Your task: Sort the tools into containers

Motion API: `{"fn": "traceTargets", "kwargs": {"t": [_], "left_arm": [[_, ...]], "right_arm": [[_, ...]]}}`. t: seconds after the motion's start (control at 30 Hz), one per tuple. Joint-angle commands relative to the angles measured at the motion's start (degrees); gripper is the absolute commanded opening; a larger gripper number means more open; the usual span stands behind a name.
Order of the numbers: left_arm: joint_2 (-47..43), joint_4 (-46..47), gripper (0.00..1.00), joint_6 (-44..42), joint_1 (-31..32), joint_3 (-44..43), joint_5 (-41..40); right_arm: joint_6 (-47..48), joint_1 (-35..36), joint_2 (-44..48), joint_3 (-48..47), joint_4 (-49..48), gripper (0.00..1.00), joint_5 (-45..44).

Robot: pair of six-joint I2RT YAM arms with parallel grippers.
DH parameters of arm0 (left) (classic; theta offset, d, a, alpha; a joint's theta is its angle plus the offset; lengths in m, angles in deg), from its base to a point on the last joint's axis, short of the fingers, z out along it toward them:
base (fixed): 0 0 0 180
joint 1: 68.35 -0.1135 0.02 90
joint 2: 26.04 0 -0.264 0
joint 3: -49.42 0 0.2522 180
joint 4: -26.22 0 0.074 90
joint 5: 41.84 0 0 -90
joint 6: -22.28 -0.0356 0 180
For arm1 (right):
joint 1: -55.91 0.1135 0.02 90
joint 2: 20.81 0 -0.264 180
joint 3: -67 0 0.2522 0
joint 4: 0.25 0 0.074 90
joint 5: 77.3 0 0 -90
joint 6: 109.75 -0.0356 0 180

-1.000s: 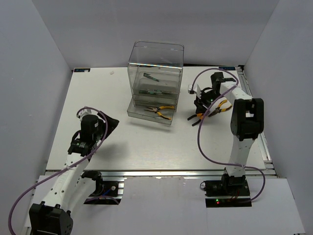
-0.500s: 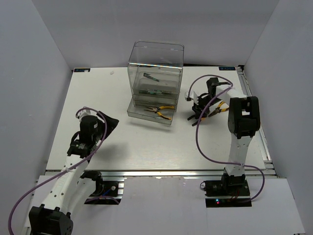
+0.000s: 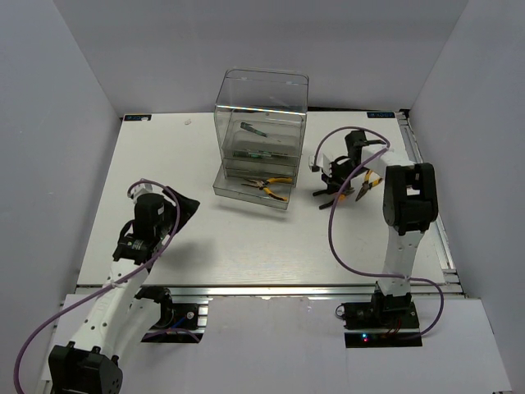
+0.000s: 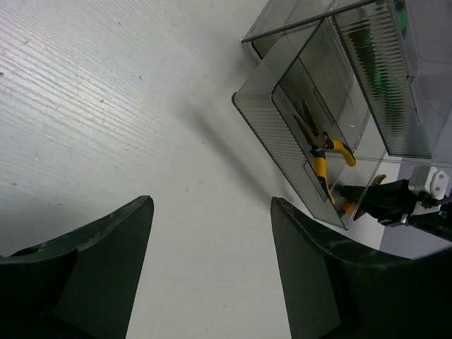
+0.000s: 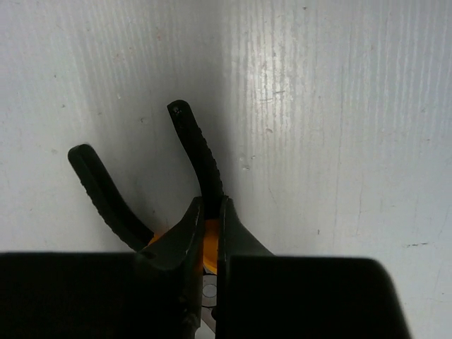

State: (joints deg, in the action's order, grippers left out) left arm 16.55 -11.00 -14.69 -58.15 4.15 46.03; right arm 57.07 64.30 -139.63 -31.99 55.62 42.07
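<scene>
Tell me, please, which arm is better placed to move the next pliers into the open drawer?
Right. The right gripper has its jaws shut on a handle of the black-handled pliers near the open drawer. The left gripper hangs open over the table, holding nothing.

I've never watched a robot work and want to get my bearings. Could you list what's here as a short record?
Cabinet: clear, drawers stacked
Bottom drawer: pulled out, holds yellow-handled pliers
Right jaws: shut on one handle of black-handled pliers
Spare pliers: loose on the table
Left jaws: open, holding nothing
</scene>
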Motion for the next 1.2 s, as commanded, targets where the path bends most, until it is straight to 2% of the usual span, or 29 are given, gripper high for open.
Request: {"fn": "traceTargets", "kwargs": {"t": [0.0,0.23,0.33,0.4,0.47,0.5,0.57,0.6,0.63,0.7,0.73,0.83,0.9,1.0,1.07,1.17], "left_arm": [[-1.54,0.35,0.78,0.05,-0.35,0.04,0.02],[-1.72,0.43,0.78,0.22,-0.35,0.57,-0.07],[-1.11,1.05,0.78,-0.04,-0.35,0.75,0.20],[-0.84,1.66,0.79,0.14,-0.35,1.01,0.37],[-0.14,3.06,0.79,0.31,-0.35,1.53,1.07],[0.21,3.42,0.79,0.31,-0.35,1.62,1.34],[1.00,4.13,0.79,0.67,-0.35,1.54,2.04],[1.18,4.13,0.78,0.67,-0.35,1.45,2.04],[1.27,4.13,0.79,0.49,-0.35,1.19,2.04],[0.66,3.86,0.78,0.49,-0.35,1.19,2.04],[0.22,3.60,0.79,0.49,-0.35,1.27,2.04],[-1.89,2.73,0.79,1.10,-0.35,1.80,2.04],[-3.56,2.02,0.79,1.63,-0.35,2.41,2.04],[-5.23,1.23,0.78,1.81,-0.35,2.85,1.87],[-5.67,0.88,0.79,1.81,-0.35,2.85,1.78],[-5.76,0.44,0.79,1.54,-0.35,2.50,1.34]], "right_arm": [[3.59,0.23,3.75,3.92,3.50,0.00,0.15],[10.27,-0.21,17.90,7.45,9.91,0.00,7.28],[15.11,0.14,22.66,6.57,16.41,0.00,13.93],[14.42,1.54,24.07,3.77,20.19,0.00,17.11],[10.84,6.54,24.78,1.83,20.04,0.00,19.94],[7.33,8.91,25.22,1.13,17.94,0.00,20.03],[-7.67,16.03,26.80,1.73,5.14,0.00,16.45],[-20.44,20.40,27.33,3.04,-7.27,0.00,13.90],[-25.70,22.10,26.98,3.40,-12.61,0.00,9.00],[-33.19,24.30,24.01,2.45,-19.58,0.00,5.89],[-39.66,26.31,22.43,0.26,-24.83,0.00,0.75],[-49.70,29.49,16.53,-4.23,-32.58,0.00,-11.23],[-54.20,31.42,12.94,-6.08,-36.98,0.00,-19.99],[-55.89,32.92,10.20,-5.83,-41.04,0.00,-25.65],[-56.60,33.36,8.97,-4.86,-44.81,0.00,-27.07],[-57.74,34.24,6.95,-5.64,-45.10,0.00,-29.10]]}}
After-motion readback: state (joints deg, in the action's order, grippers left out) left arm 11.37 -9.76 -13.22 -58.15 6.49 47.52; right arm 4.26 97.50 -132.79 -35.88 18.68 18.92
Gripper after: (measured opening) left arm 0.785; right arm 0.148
